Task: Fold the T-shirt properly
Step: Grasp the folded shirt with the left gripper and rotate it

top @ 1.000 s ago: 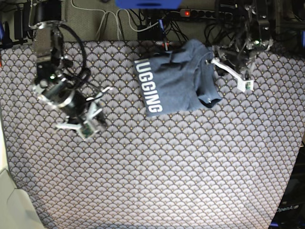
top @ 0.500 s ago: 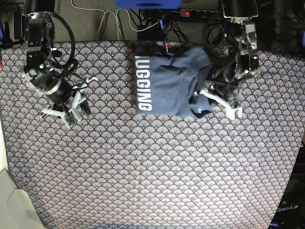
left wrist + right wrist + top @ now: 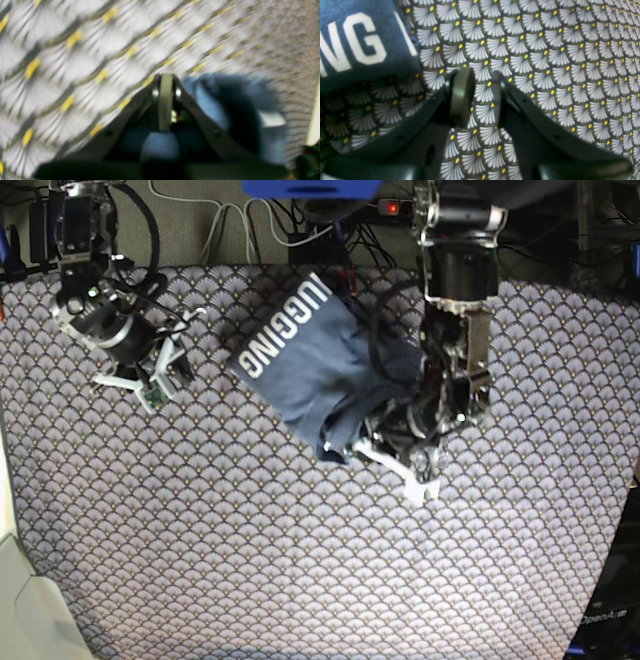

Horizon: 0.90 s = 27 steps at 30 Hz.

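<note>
T-shirt point(image 3: 310, 370) lies bunched and crooked on the far middle of the tablecloth point(image 3: 300, 560), lettering up, folding well along. From overhead, the left gripper point(image 3: 385, 442) sits at its near edge, and cables point(image 3: 250, 225) trail behind the table. The left wrist view is blurred: jaws pressed together, seemingly pinching blue cloth. In the right wrist view, the right gripper point(image 3: 482, 97) hangs empty, jaws partly spread, beside the shirt.

Two dark arms with silver metal rings and loops of black cable. On the left arm point(image 3: 455, 320), a fat black tube and a white tip; on the right arm point(image 3: 95, 300), white bits by its end. Dark slanted fingers point(image 3: 460, 97) with round grey-green pads and small holes.
</note>
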Each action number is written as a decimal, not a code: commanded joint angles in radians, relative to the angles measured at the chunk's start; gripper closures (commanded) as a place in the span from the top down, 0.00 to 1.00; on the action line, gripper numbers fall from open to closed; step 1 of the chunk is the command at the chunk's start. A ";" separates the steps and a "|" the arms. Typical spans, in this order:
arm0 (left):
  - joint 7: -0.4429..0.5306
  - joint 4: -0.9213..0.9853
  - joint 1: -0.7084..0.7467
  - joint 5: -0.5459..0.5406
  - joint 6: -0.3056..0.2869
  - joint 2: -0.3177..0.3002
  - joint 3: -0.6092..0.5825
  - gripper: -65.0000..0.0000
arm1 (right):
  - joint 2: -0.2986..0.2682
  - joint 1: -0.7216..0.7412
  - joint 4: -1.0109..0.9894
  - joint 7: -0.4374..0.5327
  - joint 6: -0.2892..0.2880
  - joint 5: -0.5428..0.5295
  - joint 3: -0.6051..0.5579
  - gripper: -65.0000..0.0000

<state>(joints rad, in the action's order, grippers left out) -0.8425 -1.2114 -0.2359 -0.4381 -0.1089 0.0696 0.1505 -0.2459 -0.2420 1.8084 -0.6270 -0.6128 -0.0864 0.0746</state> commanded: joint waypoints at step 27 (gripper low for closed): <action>-0.120 -0.479 0.504 0.204 -0.005 0.025 0.059 0.00 | 0.015 0.198 -0.178 0.022 0.000 -0.013 -0.043 0.00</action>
<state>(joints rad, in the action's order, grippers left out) -0.9344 -1.6882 0.2745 -0.2489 -0.1200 0.0891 0.2134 -0.2203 -0.0559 1.6138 -0.6209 -0.6125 -0.0910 0.0277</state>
